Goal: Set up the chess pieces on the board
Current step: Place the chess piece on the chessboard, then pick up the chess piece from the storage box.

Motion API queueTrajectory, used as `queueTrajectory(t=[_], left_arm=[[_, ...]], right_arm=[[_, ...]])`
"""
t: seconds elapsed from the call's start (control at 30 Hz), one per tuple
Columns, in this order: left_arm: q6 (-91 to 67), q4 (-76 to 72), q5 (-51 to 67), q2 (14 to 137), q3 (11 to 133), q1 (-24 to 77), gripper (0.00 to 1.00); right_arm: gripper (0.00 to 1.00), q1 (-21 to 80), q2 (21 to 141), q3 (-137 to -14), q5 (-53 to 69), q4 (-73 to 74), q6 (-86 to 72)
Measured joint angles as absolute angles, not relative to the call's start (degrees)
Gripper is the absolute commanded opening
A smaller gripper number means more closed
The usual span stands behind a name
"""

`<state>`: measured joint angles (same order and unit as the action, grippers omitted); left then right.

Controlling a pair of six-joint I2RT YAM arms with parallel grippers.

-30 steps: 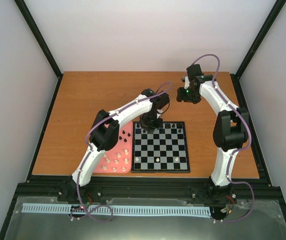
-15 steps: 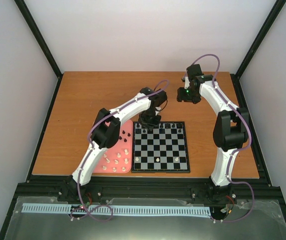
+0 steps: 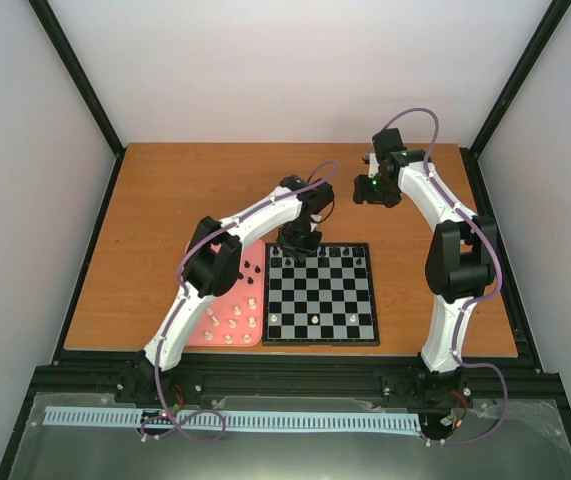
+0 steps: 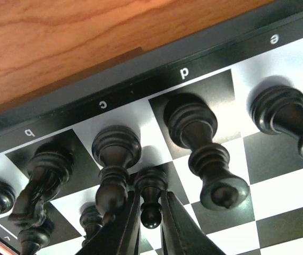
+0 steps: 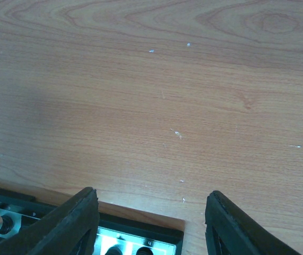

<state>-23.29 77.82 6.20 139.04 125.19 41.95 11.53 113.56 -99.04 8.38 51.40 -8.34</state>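
Observation:
My left gripper (image 4: 150, 197) is just opening around a black pawn (image 4: 151, 217), letting it go. The pawn stands on a dark square in the second row of the board (image 4: 140, 85), just in front of a black bishop (image 4: 114, 170) on c. More black pieces line the back row, including a tall one (image 4: 204, 154) on d. From above, my left gripper (image 3: 298, 240) sits at the far left of the board (image 3: 335, 300). My right gripper (image 3: 365, 192) hangs open over bare table beyond the board, holding nothing (image 5: 150, 212).
A pink tray (image 3: 221, 328) left of the board holds several cream pieces and a few black ones. Three cream pieces (image 3: 315, 318) stand on the board's near rows. The board's far corner (image 5: 140, 236) shows under my right fingers (image 5: 77, 223). Black rails frame the wooden table (image 3: 165, 200).
My left arm has shifted slightly toward the board's far edge. The right arm has not moved.

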Motion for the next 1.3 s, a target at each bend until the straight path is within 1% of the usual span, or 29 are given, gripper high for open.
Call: queueTrajectory(t=[0.17, 0.27, 0.63, 0.97, 1.07, 1.13, 1.27, 1.3], left_arm=[[-23.3, 77.8, 6.2, 138.5, 123.9, 41.9, 0.13], [-23.3, 77.7, 6.2, 138.0, 122.9, 41.9, 0.17], [-23.1, 77.7, 6.2, 137.9, 122.5, 41.9, 0.23], [-23.1, 78.0, 7.6, 137.5, 122.8, 41.9, 0.32], [-23.1, 78.2, 8.1, 136.1, 122.8, 42.0, 0.33], [-23.1, 78.4, 8.4, 134.3, 122.8, 42.0, 0.37], [-23.4, 78.8, 8.3, 129.7, 123.3, 42.0, 0.56], [-23.7, 78.9, 8.0, 128.4, 123.3, 41.9, 0.58]], right_arm=[[0.55, 11.5, 113.6, -99.0, 8.4, 51.4, -8.3], [0.55, 11.5, 113.6, -99.0, 8.4, 51.4, -8.4], [0.55, 11.5, 113.6, -99.0, 8.4, 51.4, -8.4], [0.56, 11.5, 113.6, -99.0, 8.4, 51.4, -8.3], [0.56, 11.5, 113.6, -99.0, 8.4, 51.4, -8.3], [0.56, 11.5, 113.6, -99.0, 8.4, 51.4, -8.3], [0.56, 11.5, 113.5, -99.0, 8.4, 51.4, -8.3], [0.56, 11.5, 113.5, -99.0, 8.4, 51.4, -8.3]])
